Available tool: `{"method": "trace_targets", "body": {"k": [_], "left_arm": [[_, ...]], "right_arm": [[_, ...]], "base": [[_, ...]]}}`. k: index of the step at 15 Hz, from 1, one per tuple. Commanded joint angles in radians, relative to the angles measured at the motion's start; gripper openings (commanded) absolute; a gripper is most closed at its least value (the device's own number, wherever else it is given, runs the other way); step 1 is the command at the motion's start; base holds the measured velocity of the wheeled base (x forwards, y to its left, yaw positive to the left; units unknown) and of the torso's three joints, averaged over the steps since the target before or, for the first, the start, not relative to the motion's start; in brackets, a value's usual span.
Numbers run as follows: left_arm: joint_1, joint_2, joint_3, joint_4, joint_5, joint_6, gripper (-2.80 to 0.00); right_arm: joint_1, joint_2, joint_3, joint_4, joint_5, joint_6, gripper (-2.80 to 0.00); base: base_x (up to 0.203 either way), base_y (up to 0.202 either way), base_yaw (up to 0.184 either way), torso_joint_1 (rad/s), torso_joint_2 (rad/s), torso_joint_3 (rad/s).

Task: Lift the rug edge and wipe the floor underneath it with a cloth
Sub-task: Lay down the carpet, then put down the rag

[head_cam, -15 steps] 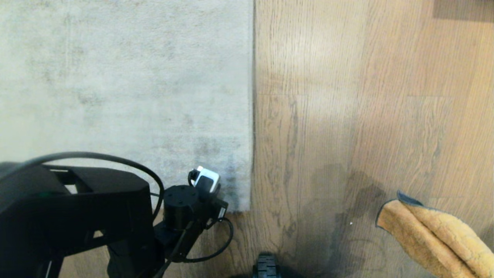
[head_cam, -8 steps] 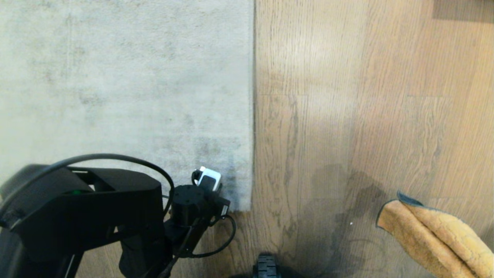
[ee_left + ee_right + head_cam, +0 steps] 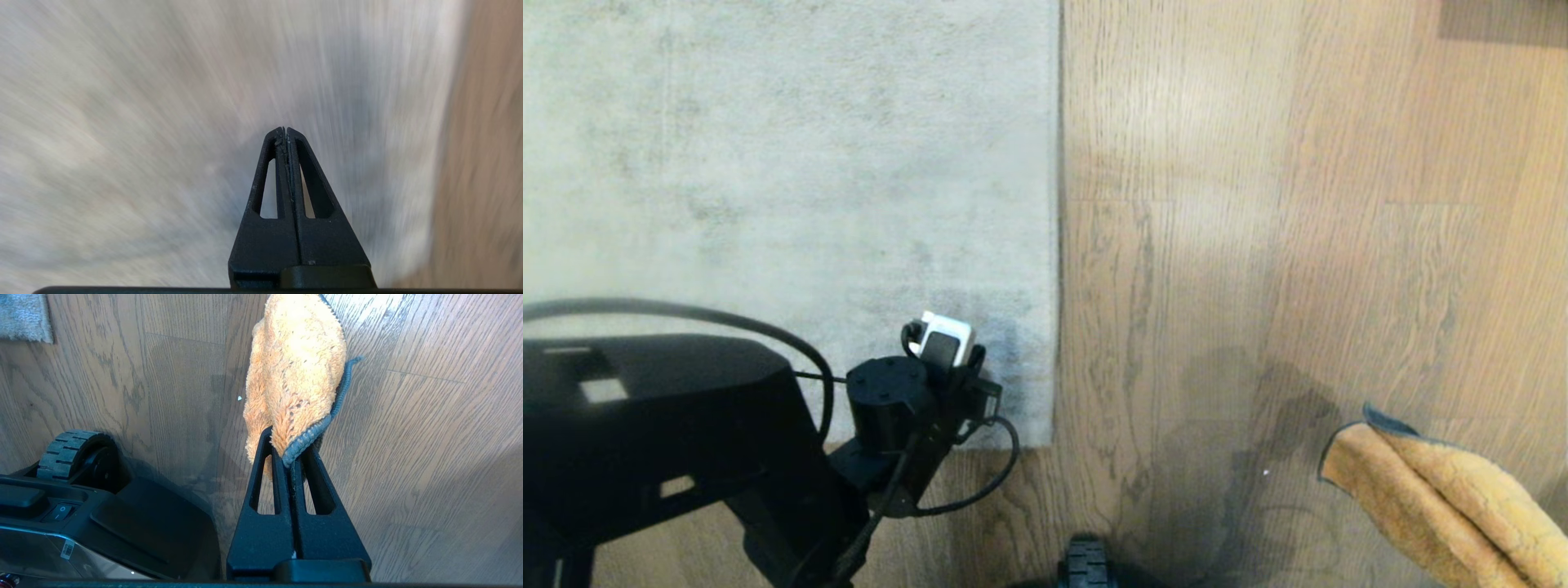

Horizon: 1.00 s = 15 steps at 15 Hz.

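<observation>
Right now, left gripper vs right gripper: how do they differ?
The left gripper is empty, jaws shut on nothing; the right gripper is shut on the cloth. The left one is over the rug near its corner; the right one is over bare floor. Both are shut.

A darker brown rectangular patch (image 3: 1503,20), cut off by the frame, sits in the far right corner of the scene, while a tiny white speck (image 3: 1265,472) lies near, right of centre, inside a soft grey shadow (image 3: 1241,392).
</observation>
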<state>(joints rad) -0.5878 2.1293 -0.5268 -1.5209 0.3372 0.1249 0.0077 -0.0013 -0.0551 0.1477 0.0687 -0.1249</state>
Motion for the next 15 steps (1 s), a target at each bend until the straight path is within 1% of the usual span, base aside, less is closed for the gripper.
{"method": "trace_targets", "body": {"k": [1,4,6,9,12,13,15], "left_arm": [[0.009,-0.148,0.002,-0.049,0.003,0.001,-2.80],[0.040,-0.334,0.008,-0.022,0.003,0.002,-2.80],[0.075,-0.469,0.023,0.054,-0.001,0.003,-2.80],[0.154,-0.696,0.110,0.218,-0.030,0.004,-2.80],[0.287,-0.925,0.199,0.436,-0.112,0.005,-2.80],[0.337,-0.994,0.223,0.517,-0.151,0.006,-2.80],[0.396,-1.110,0.256,0.668,-0.216,0.006,-2.80]], "right_arm": [[0.000,0.001,0.000,0.001,0.000,-0.002,-2.80],[0.002,0.001,0.000,0.001,0.000,-0.001,-2.80],[0.000,0.001,0.000,0.001,0.000,-0.001,-2.80],[0.000,0.001,0.000,0.001,0.000,-0.001,-2.80],[0.000,0.001,0.000,0.001,0.000,-0.001,-2.80],[0.000,0.001,0.000,0.001,0.000,-0.001,-2.80],[0.000,0.001,0.000,0.001,0.000,-0.001,-2.80]], "base": [[0.000,0.000,0.000,0.000,0.00,0.000],[0.000,0.000,0.000,0.000,0.00,0.000],[0.000,0.000,0.000,0.000,0.00,0.000],[0.000,0.000,0.000,0.000,0.00,0.000],[0.000,0.000,0.000,0.000,0.00,0.000],[0.000,0.000,0.000,0.000,0.00,0.000],[0.000,0.000,0.000,0.000,0.00,0.000]]}}
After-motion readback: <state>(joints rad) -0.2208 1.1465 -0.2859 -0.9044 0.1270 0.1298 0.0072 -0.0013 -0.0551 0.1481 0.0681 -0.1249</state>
